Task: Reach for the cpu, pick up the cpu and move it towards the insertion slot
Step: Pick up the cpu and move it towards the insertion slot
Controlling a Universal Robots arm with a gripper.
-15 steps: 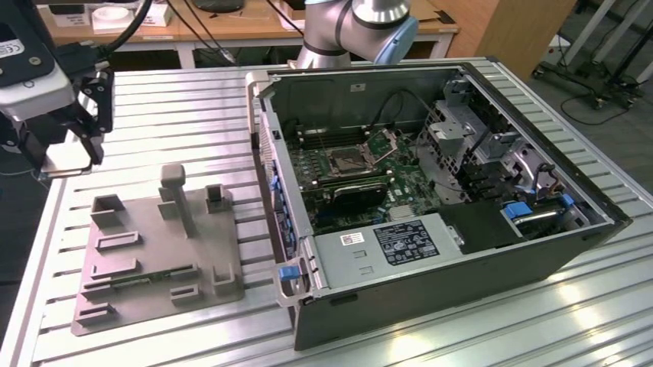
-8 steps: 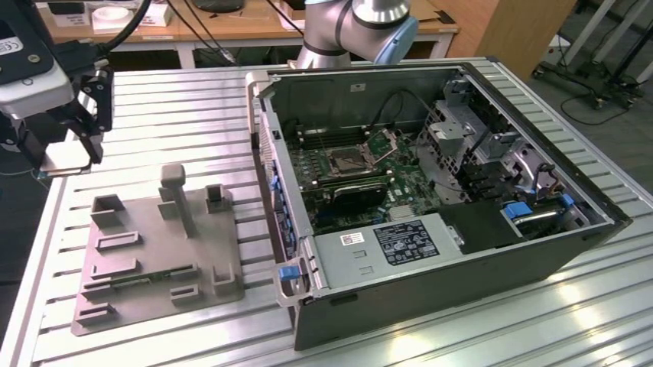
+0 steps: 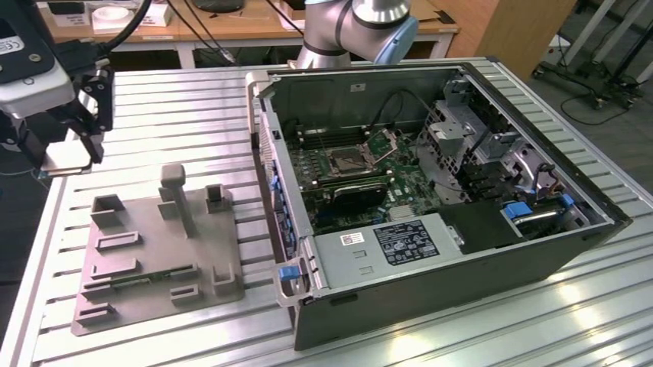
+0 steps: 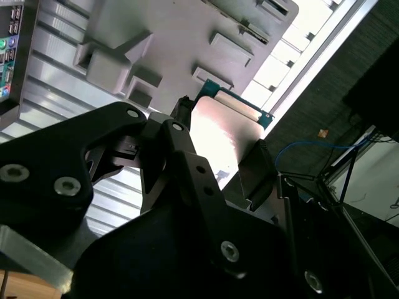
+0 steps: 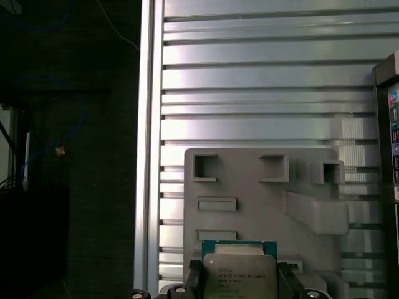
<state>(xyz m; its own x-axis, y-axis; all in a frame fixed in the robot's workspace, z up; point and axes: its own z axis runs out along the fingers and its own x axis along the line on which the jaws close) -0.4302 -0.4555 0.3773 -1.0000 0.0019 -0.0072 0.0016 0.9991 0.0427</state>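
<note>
My gripper [image 3: 67, 162] hangs above the table's corner at the exterior view's left, shut on the cpu [image 3: 63, 156]. It is lifted clear of the grey plastic tray [image 3: 153, 237]. In the first wrist view the cpu [image 5: 240, 274] shows its silvery top on a green edge, clamped between two black fingers [image 5: 194, 279]. The second wrist view shows the cpu [image 4: 227, 134] tilted in the gripper [image 4: 218, 142]. The insertion slot [image 3: 352, 159] lies inside the open computer case, its metal flap [image 3: 389, 140] raised. It is well off toward the exterior view's right of the gripper.
The open computer case [image 3: 429, 306] stands on the slatted metal table [image 3: 183, 115], its near wall [image 3: 268, 153] between tray and socket. A green memory stick [image 3: 153, 277] lies in the tray, beside a tall post [image 3: 176, 195]. The table's edge [image 5: 146, 156] runs beside the gripper.
</note>
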